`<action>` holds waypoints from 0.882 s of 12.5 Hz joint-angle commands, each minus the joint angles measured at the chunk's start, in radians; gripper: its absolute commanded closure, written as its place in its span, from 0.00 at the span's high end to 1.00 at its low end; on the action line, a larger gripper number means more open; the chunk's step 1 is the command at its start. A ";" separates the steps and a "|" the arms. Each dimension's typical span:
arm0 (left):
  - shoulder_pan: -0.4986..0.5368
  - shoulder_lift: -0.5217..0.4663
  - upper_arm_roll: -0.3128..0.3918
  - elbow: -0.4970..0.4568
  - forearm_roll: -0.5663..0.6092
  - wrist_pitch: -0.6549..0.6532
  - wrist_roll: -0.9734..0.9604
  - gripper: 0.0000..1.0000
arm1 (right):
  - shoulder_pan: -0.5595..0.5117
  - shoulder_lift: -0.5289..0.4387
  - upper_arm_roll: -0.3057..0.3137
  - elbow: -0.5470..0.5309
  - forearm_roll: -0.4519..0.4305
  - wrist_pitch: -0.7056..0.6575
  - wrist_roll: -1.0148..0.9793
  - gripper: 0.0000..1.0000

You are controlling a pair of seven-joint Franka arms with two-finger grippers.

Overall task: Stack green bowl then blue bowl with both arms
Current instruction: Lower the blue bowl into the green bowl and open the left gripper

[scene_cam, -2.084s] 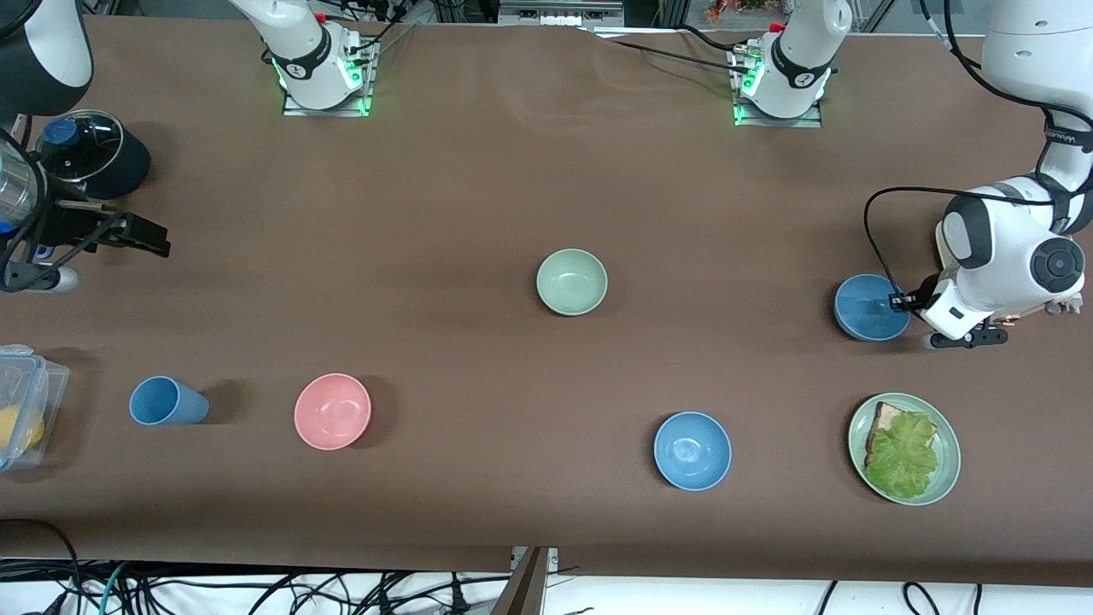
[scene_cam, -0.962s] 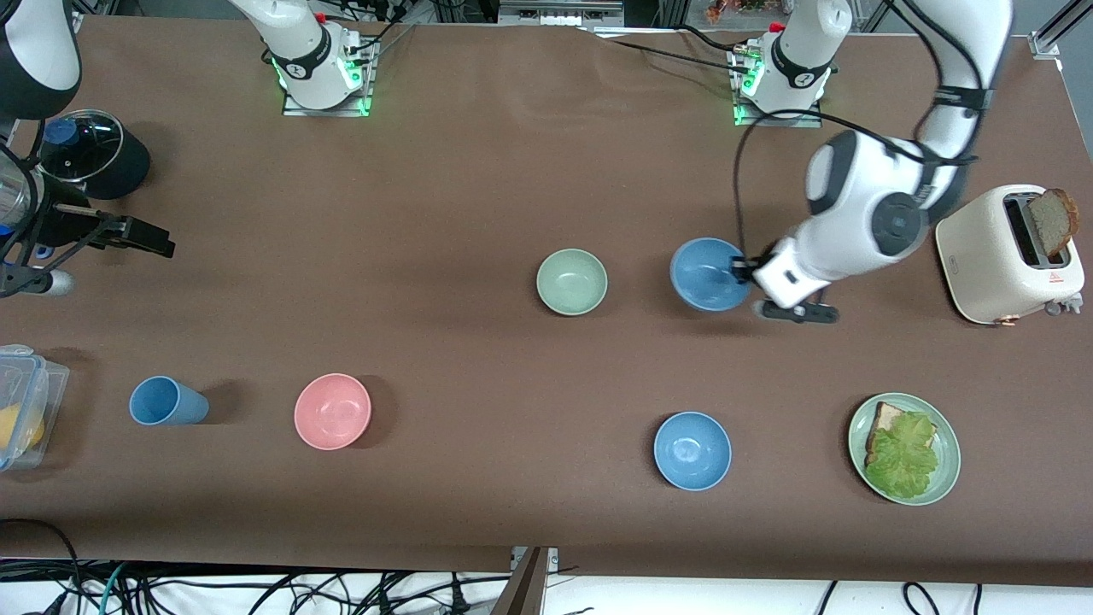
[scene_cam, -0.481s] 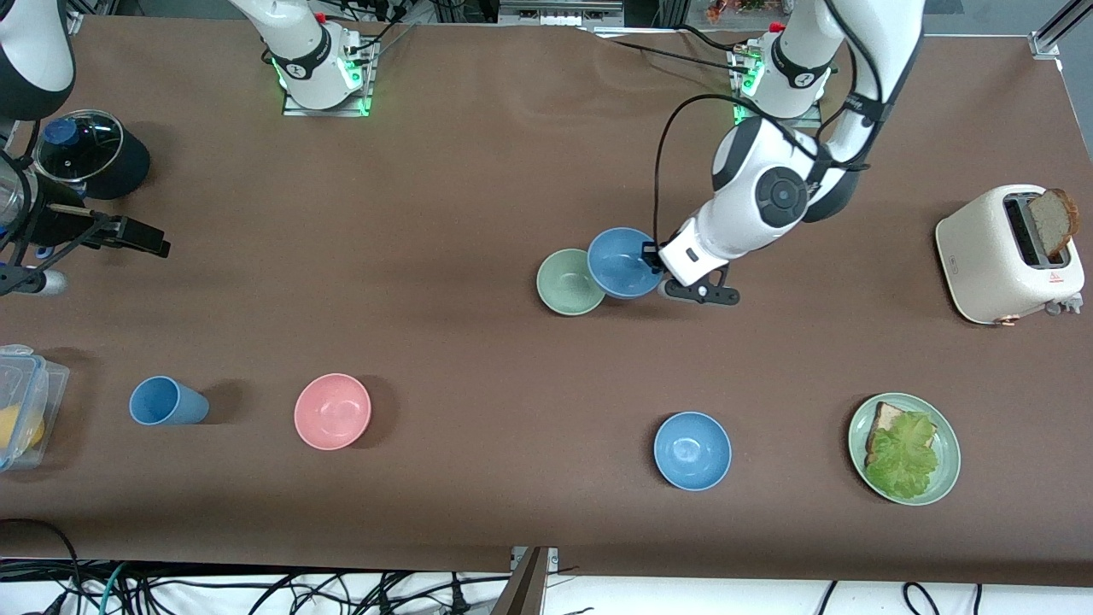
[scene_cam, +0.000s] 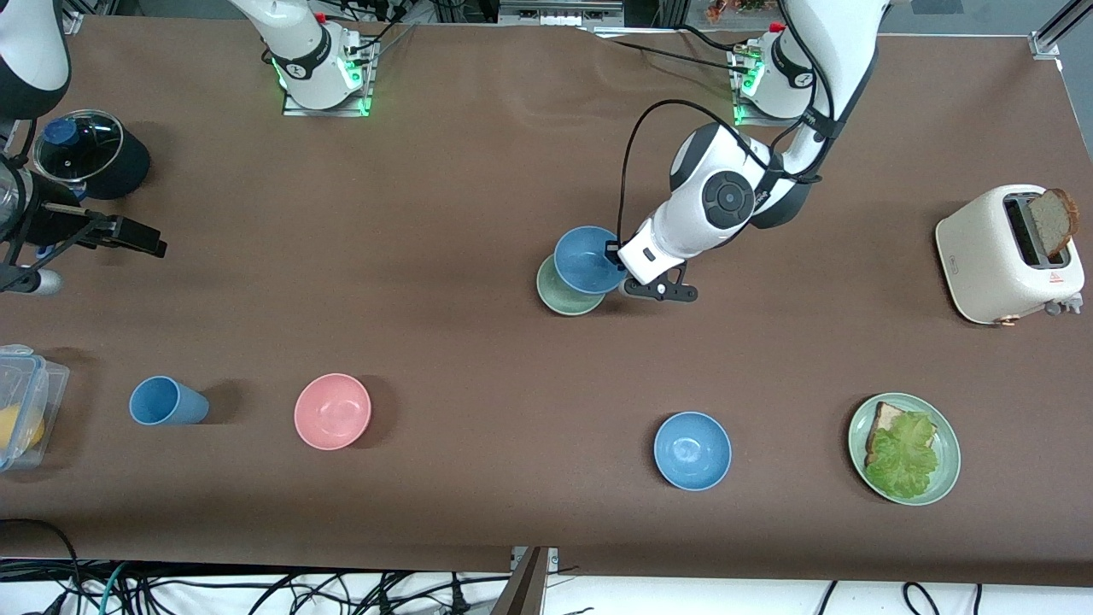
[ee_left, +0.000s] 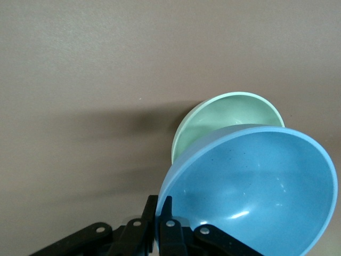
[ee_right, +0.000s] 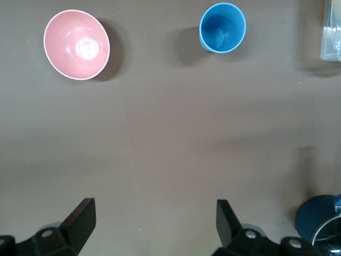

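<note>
Blue bowl (scene_cam: 585, 259) sits at the middle of the front frame, held in the air by the left gripper (scene_cam: 616, 254), whose fingers are clenched on the rim at the side toward the left arm's base. It hangs over the green bowl (scene_cam: 560, 295) and hides most of it in this view; only a crescent of mint green shows at the lower edge.

The left wrist view gives what the front one cannot: the blue bowl (ee_left: 254, 189) is tilted, and the green bowl (ee_left: 226, 118) beneath it rests on the brown table (ee_left: 85, 80), with its inside visible past the blue rim. The black fingers (ee_left: 168, 226) pinch the rim at the bottom of that frame.

The right gripper (scene_cam: 128, 235) waits at the left edge of the front frame, near a glass-lidded black pot (scene_cam: 85, 154). Its wrist view shows the fingers (ee_right: 80, 216) spread wide, released, over bare table, with a pink bowl (ee_right: 76, 45) at upper left and a blue cup (ee_right: 222, 28) at upper middle.

A second blue bowl (scene_cam: 692, 450) lies lower in the front frame, beside a green plate of bread and lettuce (scene_cam: 904, 449); a toaster (scene_cam: 1008, 254) stands at the right edge.
</note>
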 commanded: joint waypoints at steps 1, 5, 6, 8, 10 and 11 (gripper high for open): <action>-0.008 0.039 0.003 0.057 -0.019 0.015 -0.006 0.00 | -0.006 -0.005 0.002 0.002 0.008 -0.008 -0.008 1.00; -0.037 0.079 0.003 0.072 -0.013 0.039 -0.017 0.00 | -0.008 -0.002 0.002 0.002 0.002 -0.010 -0.010 1.00; -0.037 0.083 0.003 0.072 -0.013 0.041 -0.015 0.00 | -0.011 -0.002 0.002 0.002 0.002 -0.010 -0.013 1.00; -0.039 0.102 0.003 0.078 -0.013 0.051 -0.015 0.00 | -0.011 -0.002 0.002 0.002 -0.001 -0.010 -0.015 1.00; -0.046 0.114 0.004 0.081 -0.013 0.064 -0.015 0.00 | -0.008 -0.002 0.002 0.002 -0.001 -0.010 -0.015 1.00; -0.046 0.116 0.004 0.083 -0.013 0.065 -0.015 0.10 | -0.008 -0.002 0.002 0.002 -0.001 -0.010 -0.015 1.00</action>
